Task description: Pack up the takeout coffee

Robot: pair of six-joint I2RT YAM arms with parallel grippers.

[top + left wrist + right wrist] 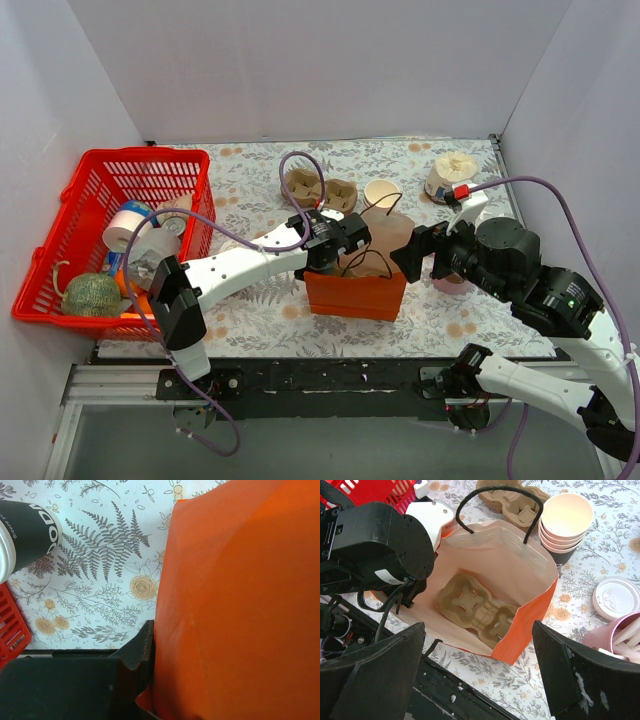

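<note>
Bag (360, 295) rim in left hand (322, 266)

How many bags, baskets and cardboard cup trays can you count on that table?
Orange paper bag: 1
Red basket: 1
Cardboard cup trays: 3 (one inside the bag, two on the table beyond it)
Total: 5

One partial print, on a cup only
Left wrist view, 10 o'clock: black cup (30, 527) carries big white block letters, cut off by the cup's curve, "OD" legible; the small white line beside them is partly legible, "Breeze". No other readable text.
</note>
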